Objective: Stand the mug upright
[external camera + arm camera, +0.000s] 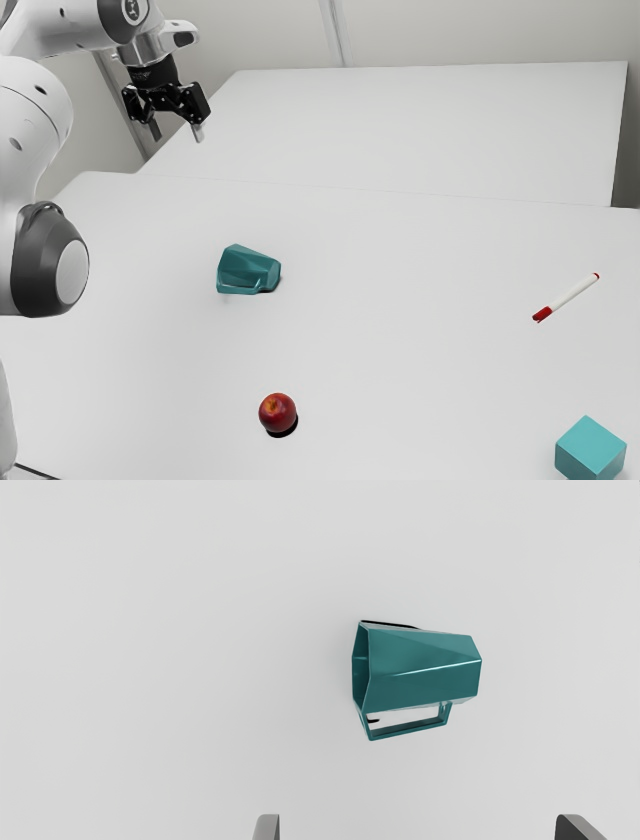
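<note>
A teal faceted mug [248, 271] lies on its side on the white table, its handle toward the exterior view's near side. My gripper [176, 133] is high above the table, toward the exterior view's upper left from the mug and apart from it. In the wrist view the mug [422, 670] shows its open mouth at one end, its narrower base at the other and its handle along one side. The two fingertips of my gripper [417, 825] stand wide apart with nothing between them.
A red apple [277, 412] rests on the table [400, 350] nearer the exterior camera than the mug. Toward the exterior view's right are a white marker with a red cap [568, 296] and a teal cube [590, 450].
</note>
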